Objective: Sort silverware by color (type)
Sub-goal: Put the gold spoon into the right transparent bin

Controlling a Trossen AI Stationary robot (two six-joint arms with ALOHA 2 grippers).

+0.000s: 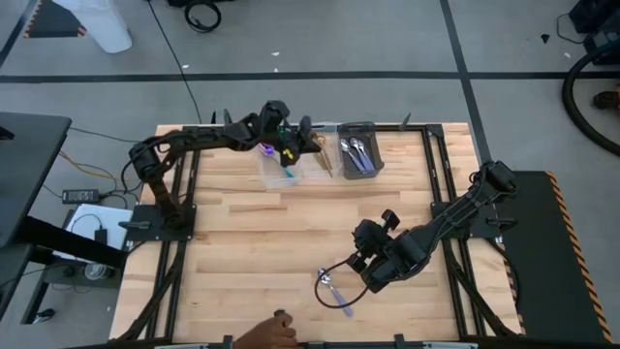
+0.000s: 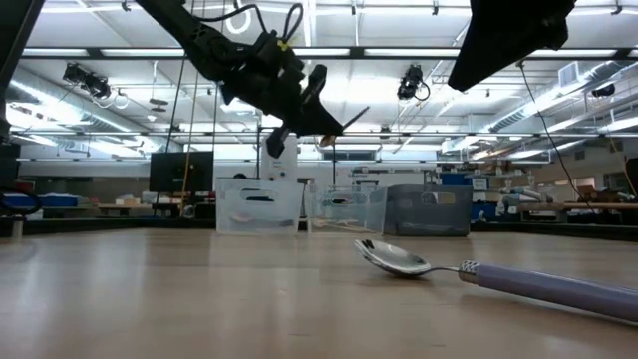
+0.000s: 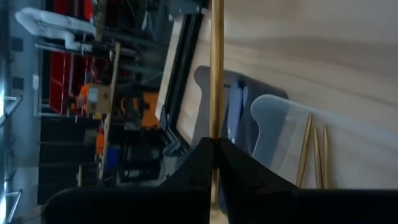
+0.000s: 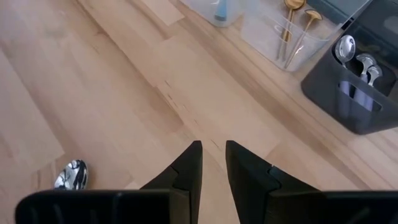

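The left gripper (image 3: 214, 152), clamped on a gold utensil (image 3: 217, 68), hovers over the clear bins (image 1: 291, 167) for sorting, while the right gripper (image 4: 213, 163), narrowly parted and empty, waits near the silver spoon (image 1: 332, 290).

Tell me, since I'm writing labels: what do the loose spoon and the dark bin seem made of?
The spoon: bowl looks like polished metal, mirroring the ceiling lights; its lavender handle looks matte, perhaps plastic or coated. The dark bin: opaque grey, dull finish, probably plastic.
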